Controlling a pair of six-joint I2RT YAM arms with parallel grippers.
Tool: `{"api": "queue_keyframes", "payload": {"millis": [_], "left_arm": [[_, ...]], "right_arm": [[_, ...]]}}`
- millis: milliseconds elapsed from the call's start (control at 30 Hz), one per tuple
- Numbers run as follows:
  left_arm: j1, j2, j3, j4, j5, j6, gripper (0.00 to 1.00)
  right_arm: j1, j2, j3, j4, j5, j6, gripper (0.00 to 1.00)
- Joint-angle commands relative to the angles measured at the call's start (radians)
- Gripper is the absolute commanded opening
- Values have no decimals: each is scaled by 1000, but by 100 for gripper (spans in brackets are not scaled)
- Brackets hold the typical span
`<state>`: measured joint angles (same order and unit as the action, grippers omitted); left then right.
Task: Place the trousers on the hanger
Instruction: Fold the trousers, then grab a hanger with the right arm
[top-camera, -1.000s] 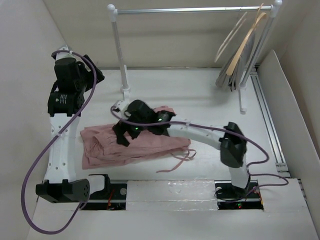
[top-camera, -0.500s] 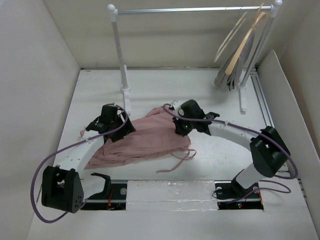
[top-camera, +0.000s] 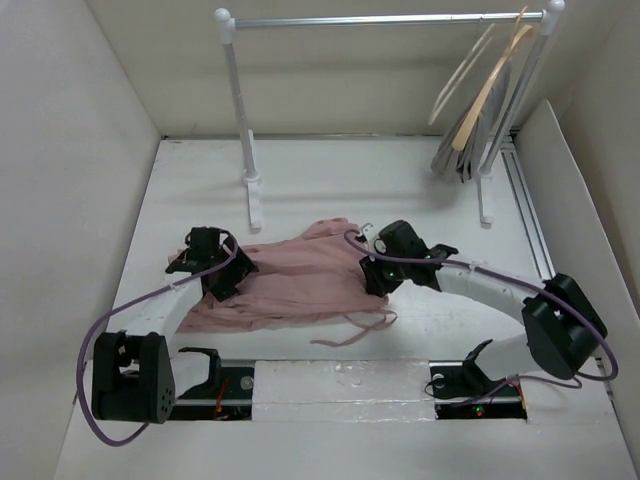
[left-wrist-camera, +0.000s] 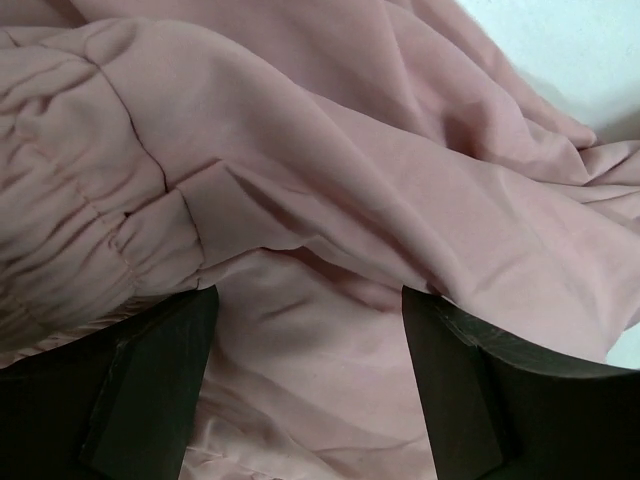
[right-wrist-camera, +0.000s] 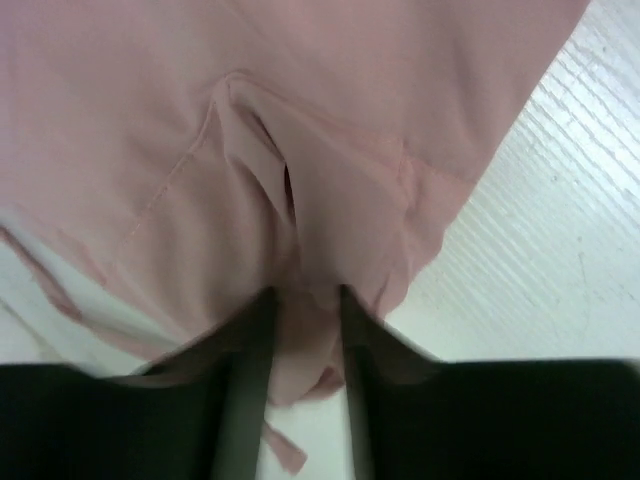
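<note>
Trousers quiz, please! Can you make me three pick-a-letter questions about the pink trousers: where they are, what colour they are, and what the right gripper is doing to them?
1. Where are the trousers?
A in a box
B on the table
C on a chair

2. What colour are they?
A pink
B blue
C green

3. What is the right gripper doing?
A wide open and empty
B out of sight
C letting go of the trousers

Answers:
1 B, the top view shows them lying spread on the white table.
2 A, the cloth is dusty pink in every view.
3 C, its wrist view shows the fingers part open, letting go of pink cloth.
</note>
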<state>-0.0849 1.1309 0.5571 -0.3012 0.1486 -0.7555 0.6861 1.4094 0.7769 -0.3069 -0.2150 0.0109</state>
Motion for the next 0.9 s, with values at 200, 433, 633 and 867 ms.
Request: {"api": "queue_keyframes", "payload": {"millis": [200, 433, 633, 867], "left_arm": [[-59, -100, 255, -104, -53, 90, 71], [-99, -86, 464, -26, 31, 171, 39], [-261, 111, 714, -33, -137, 293, 0], [-507, 259, 957, -66, -322, 298, 14]], "right_arm": [[-143, -219, 528, -310, -90, -147, 85], [-463, -119, 904, -178, -316, -73, 56], [-695, 32, 1039, 9, -414, 131, 0], [-760, 169, 1173, 20, -385, 224, 73]]}}
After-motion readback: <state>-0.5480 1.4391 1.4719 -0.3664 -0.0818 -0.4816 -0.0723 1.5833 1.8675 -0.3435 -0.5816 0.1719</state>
